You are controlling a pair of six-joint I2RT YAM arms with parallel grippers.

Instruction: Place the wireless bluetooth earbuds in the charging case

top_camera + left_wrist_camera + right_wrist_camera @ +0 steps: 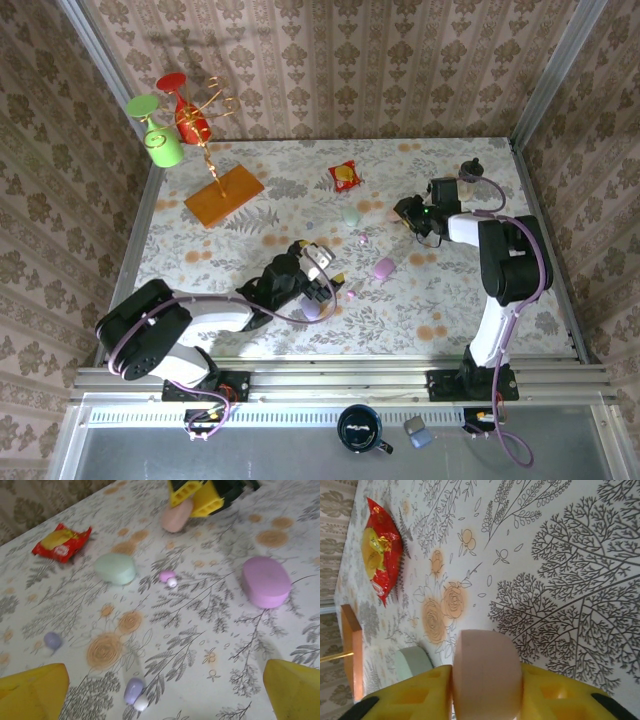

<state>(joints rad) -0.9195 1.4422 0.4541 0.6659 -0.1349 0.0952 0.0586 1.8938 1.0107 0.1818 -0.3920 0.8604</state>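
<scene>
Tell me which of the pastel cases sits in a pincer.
The pink case, gripped between the two sides of the right pincer. The green case and the purple case lie free on the table, nothing touching them.

Light: bright, even, diffuse. Soft shadows on worktop (420, 300) beneath arms; rack (205, 135) shadow on wall, 11 o'clock. Top external: sharp. Left wrist: soft, snack packet (61, 542) at 10 o'clock smeared. Right wrist: print crisp, pink case (487, 675) soft.
</scene>
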